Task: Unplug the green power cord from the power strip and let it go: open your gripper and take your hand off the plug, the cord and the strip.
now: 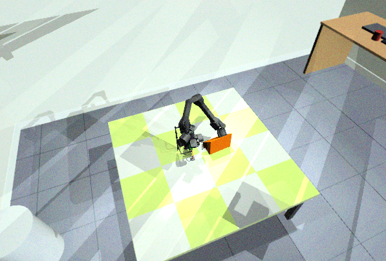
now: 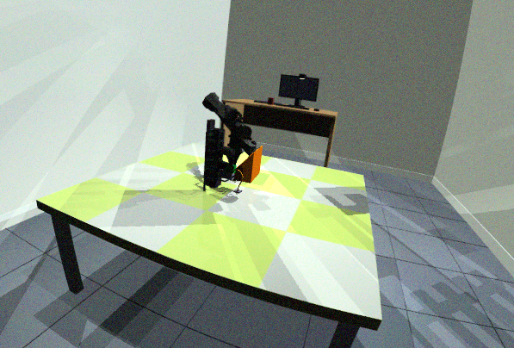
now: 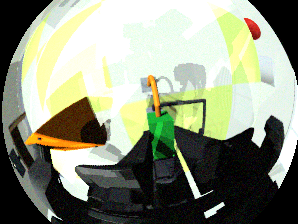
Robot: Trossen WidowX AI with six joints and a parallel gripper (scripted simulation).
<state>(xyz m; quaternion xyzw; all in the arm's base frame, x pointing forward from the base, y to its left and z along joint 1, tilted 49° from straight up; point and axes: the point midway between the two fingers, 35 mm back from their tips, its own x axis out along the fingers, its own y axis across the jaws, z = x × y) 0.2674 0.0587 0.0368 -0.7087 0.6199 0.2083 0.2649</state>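
The green plug (image 3: 161, 125) (image 2: 235, 167) stands between my fingers, low in the middle of the wrist view. My gripper (image 3: 163, 140) is shut on it, a dark finger against each side. An orange cord (image 3: 154, 95) leaves the plug's far end and curves to a small grey piece (image 3: 145, 84) on the table. Dark parts lie right below the plug in the wrist view; the power strip is not clearly told apart from them. A tall dark upright block (image 2: 212, 155) stands beside the plug. Whether the plug sits in a socket is hidden.
An orange box (image 1: 221, 144) (image 2: 254, 168) (image 3: 65, 145) stands close beside the plug, near the other end of the arm. A thin black frame (image 3: 205, 115) rises next to my gripper. A desk (image 1: 334, 53) and a white cylinder (image 1: 45, 240) stand off the table.
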